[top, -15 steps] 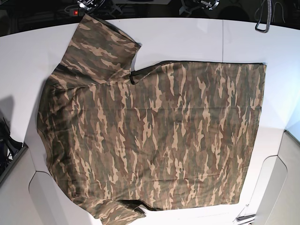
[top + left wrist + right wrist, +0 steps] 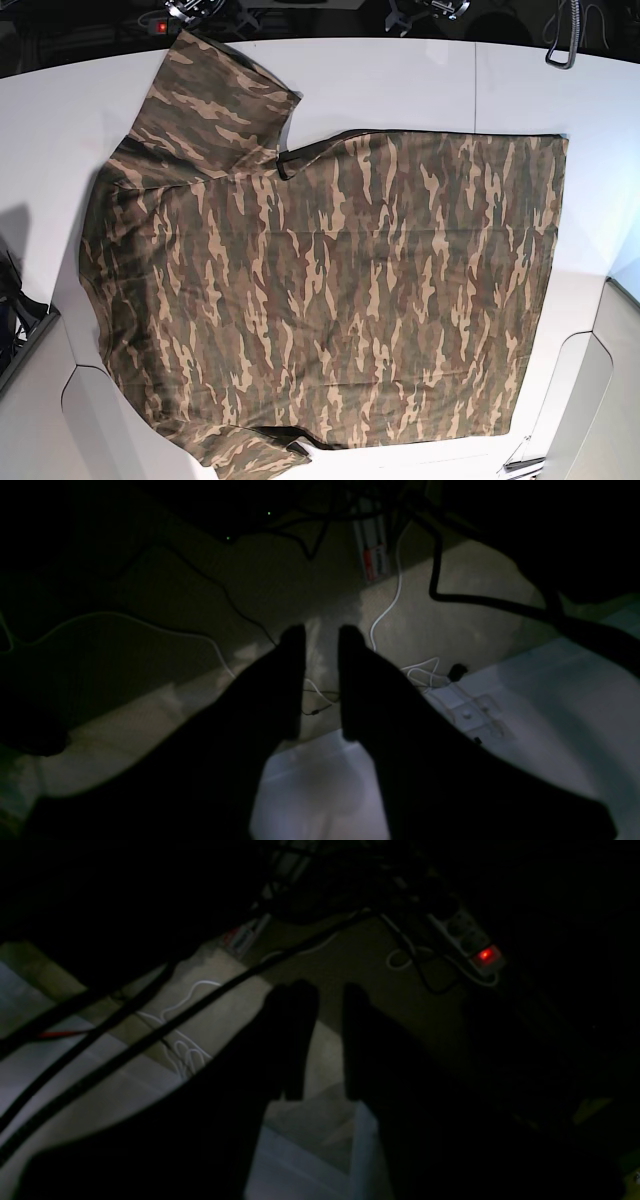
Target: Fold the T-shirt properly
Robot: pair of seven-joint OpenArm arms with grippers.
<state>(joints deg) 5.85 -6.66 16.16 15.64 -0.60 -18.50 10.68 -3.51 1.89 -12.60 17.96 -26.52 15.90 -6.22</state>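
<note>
One large short-sleeved camouflage T-shirt (image 2: 320, 290) of brown, tan and olive streaks, spread flat across white table (image 2: 420, 85), neck end toward the left. Left gripper (image 2: 321, 635) parted narrowly, empty, above dim floor. Right gripper (image 2: 330, 992) likewise slightly parted, holding nothing, near lit red power strip (image 2: 484, 956).

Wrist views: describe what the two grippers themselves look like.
The left gripper and the right gripper each show as two black, broad fingers tapering to blunt rounded tips. Both views are too dark to show markings or surface detail.
</note>
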